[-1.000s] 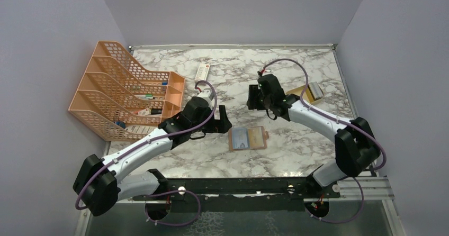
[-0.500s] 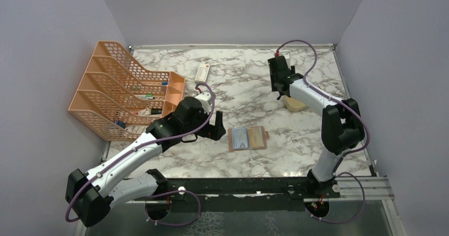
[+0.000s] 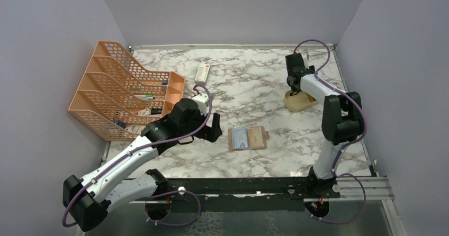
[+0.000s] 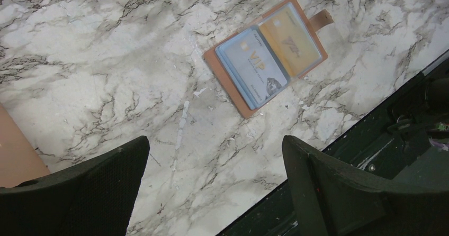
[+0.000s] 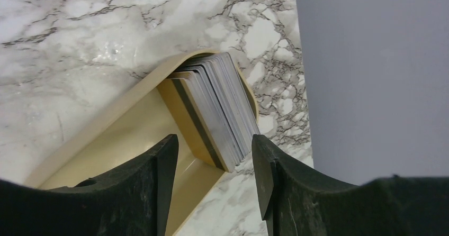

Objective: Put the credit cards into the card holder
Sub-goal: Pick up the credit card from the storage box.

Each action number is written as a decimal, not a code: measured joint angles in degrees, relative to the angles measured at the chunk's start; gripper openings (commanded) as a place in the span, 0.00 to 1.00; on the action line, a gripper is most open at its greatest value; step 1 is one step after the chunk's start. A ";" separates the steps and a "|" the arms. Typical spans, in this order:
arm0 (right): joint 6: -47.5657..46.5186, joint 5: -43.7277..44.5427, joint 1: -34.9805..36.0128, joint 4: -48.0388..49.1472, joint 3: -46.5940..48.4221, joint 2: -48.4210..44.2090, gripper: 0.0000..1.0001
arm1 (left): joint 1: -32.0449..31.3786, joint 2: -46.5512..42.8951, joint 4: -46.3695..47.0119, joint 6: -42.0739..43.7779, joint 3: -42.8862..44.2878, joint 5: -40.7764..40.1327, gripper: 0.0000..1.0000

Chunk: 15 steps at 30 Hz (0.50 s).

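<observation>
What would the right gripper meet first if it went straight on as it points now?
Probably the credit cards stacked in the tan tray, straight ahead of the right gripper between its spread fingers; depth is unclear.

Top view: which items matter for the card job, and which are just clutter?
Job:
- card holder, open, holding a blue card and a gold card
- credit cards, stacked in the tan tray
- right gripper, open over that stack

Clutter:
- orange file rack
- white remote
</observation>
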 measured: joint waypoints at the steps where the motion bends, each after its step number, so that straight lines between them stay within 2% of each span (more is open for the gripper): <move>1: -0.50 0.17 -0.33 0.02 0.17 0.28 0.53 | 0.00 -0.07 0.00 0.04 0.00 -0.11 0.99; 15: -4.92 0.90 -2.69 0.07 3.56 5.27 0.52 | 0.00 -1.75 -0.22 0.24 0.00 -1.84 0.99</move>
